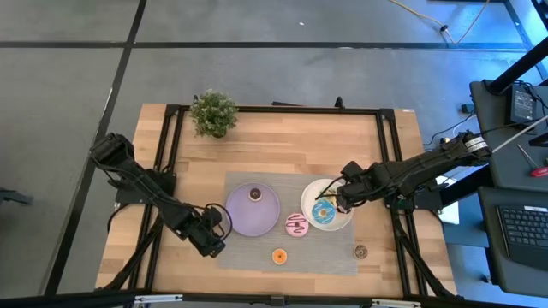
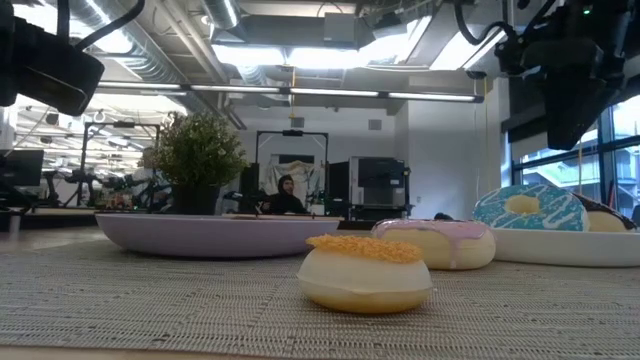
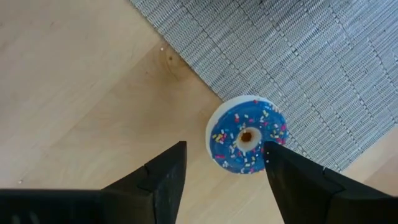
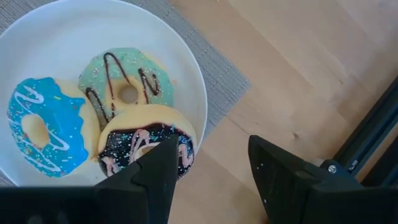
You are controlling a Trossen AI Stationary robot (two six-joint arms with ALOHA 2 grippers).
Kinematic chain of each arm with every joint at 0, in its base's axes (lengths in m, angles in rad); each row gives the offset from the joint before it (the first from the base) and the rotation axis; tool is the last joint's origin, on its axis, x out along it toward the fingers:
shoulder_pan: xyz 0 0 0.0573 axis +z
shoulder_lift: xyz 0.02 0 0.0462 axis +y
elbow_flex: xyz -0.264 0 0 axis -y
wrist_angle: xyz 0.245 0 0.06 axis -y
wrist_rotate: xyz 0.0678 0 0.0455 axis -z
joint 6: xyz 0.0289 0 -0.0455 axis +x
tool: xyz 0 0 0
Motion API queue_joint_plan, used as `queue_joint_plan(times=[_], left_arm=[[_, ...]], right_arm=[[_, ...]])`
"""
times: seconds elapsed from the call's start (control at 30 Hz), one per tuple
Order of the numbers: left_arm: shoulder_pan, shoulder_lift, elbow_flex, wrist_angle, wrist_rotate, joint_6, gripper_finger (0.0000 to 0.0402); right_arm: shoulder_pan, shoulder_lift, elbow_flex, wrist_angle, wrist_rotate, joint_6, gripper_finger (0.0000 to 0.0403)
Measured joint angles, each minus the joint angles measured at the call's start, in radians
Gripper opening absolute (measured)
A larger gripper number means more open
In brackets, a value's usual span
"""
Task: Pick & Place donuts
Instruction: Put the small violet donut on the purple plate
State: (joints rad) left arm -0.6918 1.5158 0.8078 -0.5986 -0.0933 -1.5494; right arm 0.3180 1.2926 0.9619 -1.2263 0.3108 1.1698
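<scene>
Donuts lie scattered over a grey woven mat (image 1: 257,248) on my wooden table (image 1: 282,137). From above, the white plate (image 1: 313,190) holds a light blue donut (image 1: 323,212), my right gripper (image 1: 340,198) hovering over its far edge. The lilac plate (image 1: 242,221) carries one small brown mini donut (image 1: 254,194). A pink donut (image 1: 297,225) and an orange mini rest flat on the mat, a brown mini at its right edge. My left gripper (image 1: 214,233) sits at the mat's left edge.

At table height, the orange-topped mini (image 2: 367,270) is nearest, a smooth cream ring lying flat, with the pink one (image 2: 440,241) behind it.

Through my left wrist camera, a dark blue sprinkled donut (image 3: 247,134) lies flat, hole upward, straddling the mat's corner and bare wood, between my spread, empty fingers (image 3: 165,177).

Through my right wrist camera, the white plate (image 4: 74,31) holds three glossy rings: light blue (image 4: 40,124), green with chocolate drizzle (image 4: 124,84), and chocolate (image 4: 146,142) tilted against both. My fingers (image 4: 155,171) stand apart, gripping nothing.
</scene>
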Motion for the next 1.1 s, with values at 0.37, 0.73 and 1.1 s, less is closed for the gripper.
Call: queue_joint_plan(times=[0.37,0.73,1.1], left_arm=[[0.0,0.066,0.0,0.039,0.006,-0.008,0.0173],[0.009,0.07,0.0,0.043,0.006,0.003,0.0104],[0.055,-0.023,0.049,0.053,-0.134,0.126,0.0052]], right_arm=[[0.0,0.0,0.0,0.0,0.0,0.0,0.0197],[0.0,0.0,0.0,0.001,0.001,-0.004,0.0197],[0.0,0.0,0.0,0.001,0.003,-0.004,0.0197]])
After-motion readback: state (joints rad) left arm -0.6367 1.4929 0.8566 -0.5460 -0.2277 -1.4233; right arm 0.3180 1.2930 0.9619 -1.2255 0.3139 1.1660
